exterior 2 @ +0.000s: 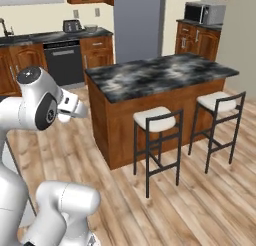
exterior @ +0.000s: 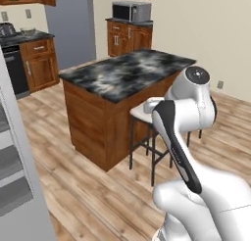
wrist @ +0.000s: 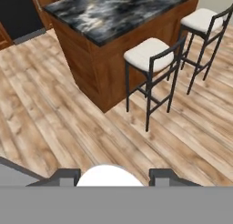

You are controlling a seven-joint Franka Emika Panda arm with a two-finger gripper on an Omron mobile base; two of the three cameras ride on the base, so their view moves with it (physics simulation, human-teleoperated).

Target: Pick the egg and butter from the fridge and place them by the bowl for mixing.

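The white egg (wrist: 109,175) sits between the 2 dark fingers (wrist: 110,177), which are partly open and closed around it. They hang above the wood floor (wrist: 59,123), near the island's dark surface (wrist: 113,11) and 2 stools (wrist: 150,54).

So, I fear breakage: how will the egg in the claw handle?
The egg looks smooth and rounded, so it may slip in the claw. Small, so probably light, yet fragile. Set down, it would likely roll.
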